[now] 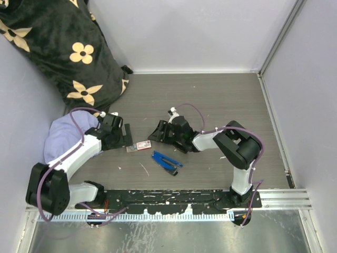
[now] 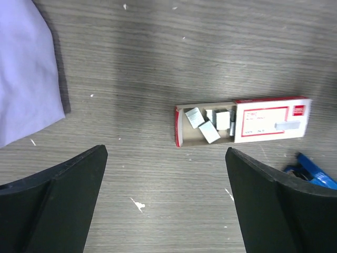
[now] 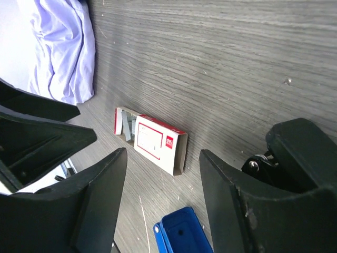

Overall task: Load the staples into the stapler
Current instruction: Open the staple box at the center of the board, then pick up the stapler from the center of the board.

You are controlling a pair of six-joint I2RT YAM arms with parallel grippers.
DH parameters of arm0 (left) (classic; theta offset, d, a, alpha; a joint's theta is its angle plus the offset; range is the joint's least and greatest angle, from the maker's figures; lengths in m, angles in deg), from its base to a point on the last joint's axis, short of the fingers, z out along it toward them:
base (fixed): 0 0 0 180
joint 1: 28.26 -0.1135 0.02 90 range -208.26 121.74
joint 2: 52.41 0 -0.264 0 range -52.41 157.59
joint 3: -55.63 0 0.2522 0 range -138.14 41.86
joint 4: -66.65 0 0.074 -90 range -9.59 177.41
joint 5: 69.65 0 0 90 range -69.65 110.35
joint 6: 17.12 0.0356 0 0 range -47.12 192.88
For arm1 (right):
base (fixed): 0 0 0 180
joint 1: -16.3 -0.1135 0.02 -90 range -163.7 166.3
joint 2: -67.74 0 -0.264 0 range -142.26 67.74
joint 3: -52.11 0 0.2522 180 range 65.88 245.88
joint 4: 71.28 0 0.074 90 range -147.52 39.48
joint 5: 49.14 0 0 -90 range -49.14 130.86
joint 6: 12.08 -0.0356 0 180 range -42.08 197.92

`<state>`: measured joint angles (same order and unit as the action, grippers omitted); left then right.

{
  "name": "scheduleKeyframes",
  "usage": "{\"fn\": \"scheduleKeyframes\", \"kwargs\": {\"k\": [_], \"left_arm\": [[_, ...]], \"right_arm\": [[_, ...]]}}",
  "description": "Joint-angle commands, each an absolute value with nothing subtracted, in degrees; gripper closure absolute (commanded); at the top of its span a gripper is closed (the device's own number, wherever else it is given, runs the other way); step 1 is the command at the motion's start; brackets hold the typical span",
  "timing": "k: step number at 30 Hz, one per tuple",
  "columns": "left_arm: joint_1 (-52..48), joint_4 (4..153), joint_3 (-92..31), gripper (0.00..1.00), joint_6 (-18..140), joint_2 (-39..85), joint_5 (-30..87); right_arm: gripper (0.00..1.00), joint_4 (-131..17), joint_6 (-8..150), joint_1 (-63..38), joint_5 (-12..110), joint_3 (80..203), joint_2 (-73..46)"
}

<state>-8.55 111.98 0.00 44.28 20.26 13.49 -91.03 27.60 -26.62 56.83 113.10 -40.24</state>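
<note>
While left pincer [image 2: 166, 153], right pincer [image 3: 163, 155] gape, staples box [image 2: 263, 120] open.

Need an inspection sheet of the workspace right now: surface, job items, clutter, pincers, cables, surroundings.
Surface: grey wood-grain table, a few white specks.
Job's things: staples box slid half open, strips showing in its tray; blue stapler lying near it, apart.
Clutter: lilac cloth at left; black flowered pillow in far left corner.
Pincers: left pincer open; right pincer open; both hold nothing.
Cables: purple cables looped along both arms.
Surroundings: plain pale walls.
</note>
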Motion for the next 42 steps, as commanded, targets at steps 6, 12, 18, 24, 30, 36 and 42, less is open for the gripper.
{"fn": "scheduleKeyframes", "kwargs": {"k": [6,12,18,24,30,36,42], "left_arm": [[-8.90,114.16,-3.73,0.02,46.73,6.81,17.82],[-8.91,121.11,-14.97,0.02,48.09,2.60,26.98],[-10.65,123.63,-23.76,0.02,54.03,2.99,30.23],[-14.48,118.06,-19.82,0.02,56.74,1.92,35.27],[-14.52,115.82,-13.99,0.02,56.45,-3.03,27.97],[-14.52,113.68,-11.53,0.02,56.28,-7.99,24.63],[-14.48,113.85,-11.19,0.02,56.97,-8.08,26.04]], "right_arm": [[0.36,-90.00,32.37,-20.15,58.79,108.65,-24.58],[0.33,-72.54,45.31,-15.78,58.16,108.14,-7.04],[0.34,-51.05,55.77,-16.12,59.87,109.15,3.75],[0.37,-43.02,60.07,-28.39,55.97,108.68,4.12],[0.42,-40.04,63.56,-38.68,46.25,111.37,-5.19],[0.44,-39.02,65.93,-40.75,39.58,114.18,-11.11],[0.47,-39.81,68.04,-40.75,38.29,115.72,-14.26]]}}
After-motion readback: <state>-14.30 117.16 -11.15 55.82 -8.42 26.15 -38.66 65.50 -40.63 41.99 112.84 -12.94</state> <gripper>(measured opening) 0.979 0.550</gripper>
